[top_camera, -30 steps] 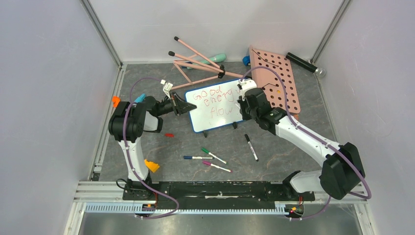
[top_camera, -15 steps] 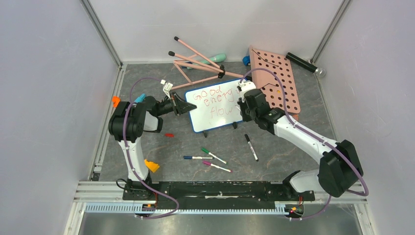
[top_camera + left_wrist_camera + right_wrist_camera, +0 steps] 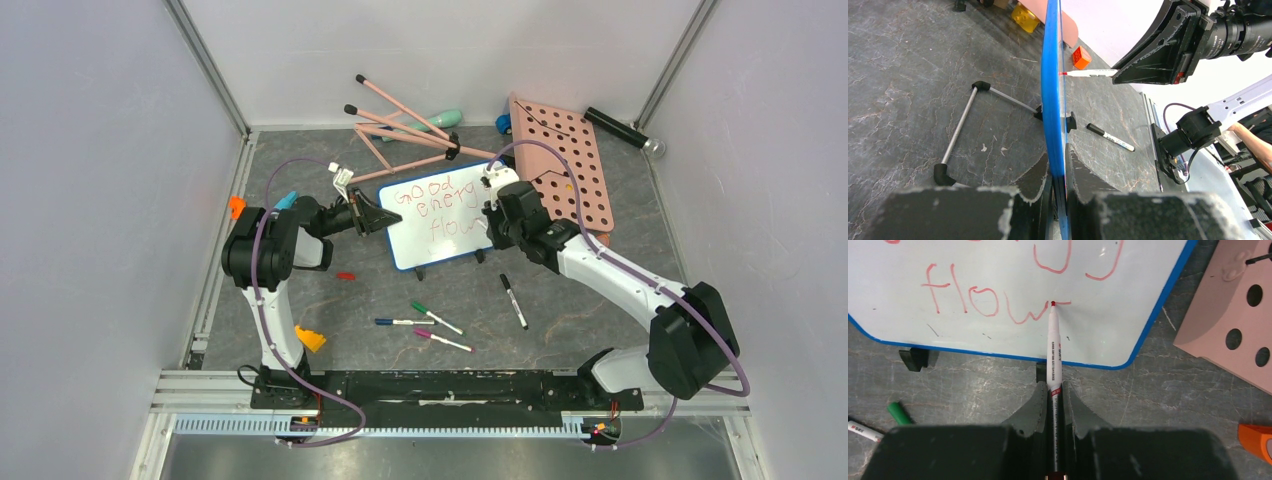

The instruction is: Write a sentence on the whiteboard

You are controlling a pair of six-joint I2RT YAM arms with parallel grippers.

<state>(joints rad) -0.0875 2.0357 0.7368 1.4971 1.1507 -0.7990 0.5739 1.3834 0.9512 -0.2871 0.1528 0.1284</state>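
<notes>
Two lines of the sentence (image 3: 437,207) are done and the third reads "flow" (image 3: 968,297), so you are on the last letter, as I read it. The whiteboard (image 3: 430,245) stands propped on its feet on the table, just toward 12 o'clock of centre in the overhead view. At the board's 9 o'clock edge your left gripper (image 3: 1058,172) is clamped on the blue rim (image 3: 1050,100), one finger on each face, steadying it. At its 3 o'clock side your right gripper (image 3: 1055,395) is closed tight around the red marker (image 3: 1054,350). The nib touches the white surface just past the "w", where a short dash runs toward 3 o'clock. Your next move calls for a small curved stroke with light, even pressure, since the board is held only at one edge and could tip or slide back. Keep the stroke short, though ample white is left before the rim at 3 o'clock. Three loose markers (image 3: 437,318) lie close together at the board's 6 o'clock, and the pink pegboard (image 3: 565,160) sits at its 2 o'clock.
</notes>
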